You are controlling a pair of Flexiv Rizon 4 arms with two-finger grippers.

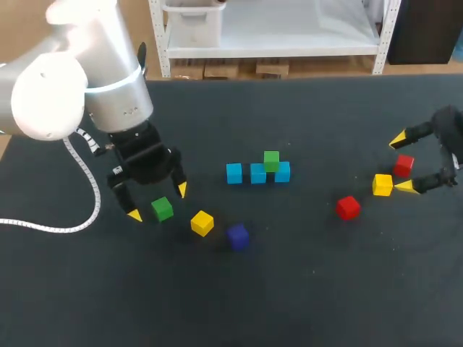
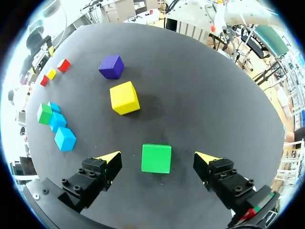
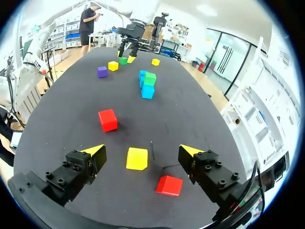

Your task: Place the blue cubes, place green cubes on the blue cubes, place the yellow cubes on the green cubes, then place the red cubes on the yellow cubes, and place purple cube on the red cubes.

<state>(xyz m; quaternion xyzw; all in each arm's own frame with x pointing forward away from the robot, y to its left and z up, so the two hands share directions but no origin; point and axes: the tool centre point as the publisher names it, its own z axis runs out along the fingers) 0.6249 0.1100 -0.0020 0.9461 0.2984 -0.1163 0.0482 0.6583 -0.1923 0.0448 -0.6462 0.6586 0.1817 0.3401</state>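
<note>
Green layer in hand: the left end effector, wide open and empty, straddles the green cube near the surface's left edge. Next it must close, lift, and seat it on the blue cubes mid-surface.

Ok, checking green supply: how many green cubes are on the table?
2. The stacked green cube sits atop the blue cubes; the loose green cube lies between the left gripper's open fingers. None seems hidden.

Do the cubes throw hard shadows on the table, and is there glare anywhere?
Head view: only faint, soft shadows; the purple cube nearly merges with the dark table. Left wrist view: a soft shadow beside the yellow cube. Right wrist view: matte table, no glare.
</note>
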